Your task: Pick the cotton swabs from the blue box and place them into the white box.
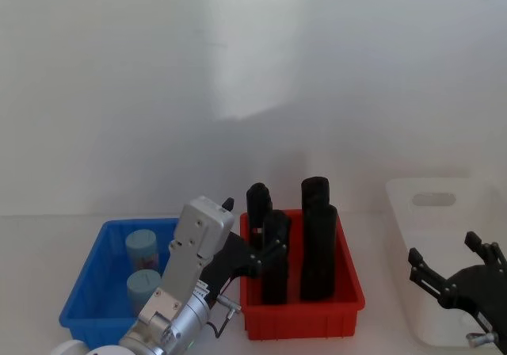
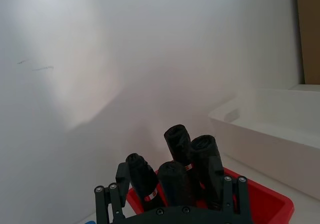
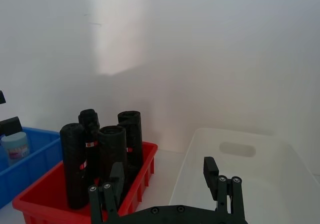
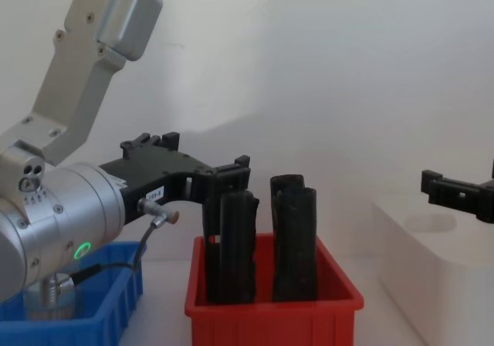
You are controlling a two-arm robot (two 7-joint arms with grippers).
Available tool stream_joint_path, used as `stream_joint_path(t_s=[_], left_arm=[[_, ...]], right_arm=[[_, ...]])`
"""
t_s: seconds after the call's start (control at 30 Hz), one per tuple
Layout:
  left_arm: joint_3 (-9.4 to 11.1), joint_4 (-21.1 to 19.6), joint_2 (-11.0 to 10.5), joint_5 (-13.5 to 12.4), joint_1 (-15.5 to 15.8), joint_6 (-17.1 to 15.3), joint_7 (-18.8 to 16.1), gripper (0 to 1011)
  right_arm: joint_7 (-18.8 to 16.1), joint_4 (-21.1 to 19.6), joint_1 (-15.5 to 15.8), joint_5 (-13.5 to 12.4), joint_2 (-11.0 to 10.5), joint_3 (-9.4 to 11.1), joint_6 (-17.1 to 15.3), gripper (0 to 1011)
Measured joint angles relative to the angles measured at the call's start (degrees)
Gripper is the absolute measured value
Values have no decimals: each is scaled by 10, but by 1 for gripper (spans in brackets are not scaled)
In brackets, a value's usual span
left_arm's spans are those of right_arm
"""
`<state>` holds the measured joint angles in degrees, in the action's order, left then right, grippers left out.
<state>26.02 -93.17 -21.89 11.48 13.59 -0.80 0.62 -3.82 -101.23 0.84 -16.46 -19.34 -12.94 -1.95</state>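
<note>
Two jars of cotton swabs (image 1: 142,248) with pale blue lids stand in the blue box (image 1: 87,284) at the left; one jar (image 3: 14,146) also shows in the right wrist view. My left gripper (image 1: 260,250) is open and hovers above the left part of the red bin, just right of the blue box, holding nothing. In the left wrist view its fingers (image 2: 122,179) frame the black rolls. My right gripper (image 1: 445,253) is open and empty over the white box (image 1: 432,200) at the right. The white box (image 3: 240,149) looks empty inside.
A red bin (image 1: 301,319) with several tall black rolls (image 1: 317,236) stands between the blue and white boxes. A plain white wall rises close behind all three. The left arm's silver links (image 4: 69,91) loom above the blue box.
</note>
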Motion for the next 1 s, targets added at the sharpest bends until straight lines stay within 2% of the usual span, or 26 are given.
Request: stream_joint_path(t_s=[1.0], left_arm=[[0,0,0,0,0,0,0,1003]], right_arm=[[0,0,0,0,0,0,0,1002]])
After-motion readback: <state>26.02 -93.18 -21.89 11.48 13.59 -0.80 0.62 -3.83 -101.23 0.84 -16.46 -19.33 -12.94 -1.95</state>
